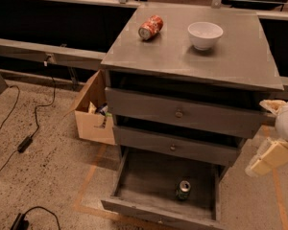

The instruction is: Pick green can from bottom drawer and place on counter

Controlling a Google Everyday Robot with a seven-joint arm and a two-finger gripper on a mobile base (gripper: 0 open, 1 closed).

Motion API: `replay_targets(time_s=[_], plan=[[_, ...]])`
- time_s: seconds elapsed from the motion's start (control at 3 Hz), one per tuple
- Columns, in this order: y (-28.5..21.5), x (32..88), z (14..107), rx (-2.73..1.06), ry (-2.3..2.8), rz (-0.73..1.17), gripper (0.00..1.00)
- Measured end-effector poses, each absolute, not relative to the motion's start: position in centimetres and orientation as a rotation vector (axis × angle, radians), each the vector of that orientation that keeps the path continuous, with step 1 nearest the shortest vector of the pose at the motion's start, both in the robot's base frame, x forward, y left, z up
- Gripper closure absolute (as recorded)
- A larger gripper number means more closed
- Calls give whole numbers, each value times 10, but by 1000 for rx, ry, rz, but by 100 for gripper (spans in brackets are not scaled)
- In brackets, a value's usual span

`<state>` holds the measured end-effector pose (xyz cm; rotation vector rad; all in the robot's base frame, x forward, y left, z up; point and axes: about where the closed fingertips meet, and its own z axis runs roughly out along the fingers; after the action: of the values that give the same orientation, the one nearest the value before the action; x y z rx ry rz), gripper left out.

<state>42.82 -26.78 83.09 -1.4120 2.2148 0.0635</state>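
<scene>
Bottom drawer [158, 213]: lowest part of the cabinet [107, 80], it stood pulled well out toward me, a wide shallow grey tray.
Green can [183, 189]: it stood upright inside the bottom drawer, right of the cabinet's centre line and toward the tray's front, touching nothing but the tray floor.
Gripper [271, 156]: cream-coloured, it hung in the air just off the cabinet's right front corner, level with the two upper drawers, apart from the green can and empty as far as I could see; whether it was open or closed I could not tell.
Middle drawer [175, 146]: it sat nearly pushed in, directly above the open tray, its small knob at the centre.
Top drawer [182, 114]: it sat just under the cabinet's top, also nearly pushed in, with a dark gap above it.
Cardboard box [93, 114]: it stood open on the floor against the cabinet's left side.
Cable [24, 143]: a black lead lay on the speckled floor well left of the cabinet.
Counter [182, 63]: the flat grey top of the cabinet, slightly overhanging the front.
Red can [150, 27]: it lay on its side on the counter, toward the cabinet's back left.
Bowl [205, 34]: white, it stood upright on the counter, right of the red can and apart from it.
</scene>
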Motion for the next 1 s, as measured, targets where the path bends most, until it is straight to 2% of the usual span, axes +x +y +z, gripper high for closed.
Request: replay_targets(time_s=[0.33,1.0], plan=[[-268,428,831,-1412,2215,63,0],[-249,433,732,-1321,2191,232,0]])
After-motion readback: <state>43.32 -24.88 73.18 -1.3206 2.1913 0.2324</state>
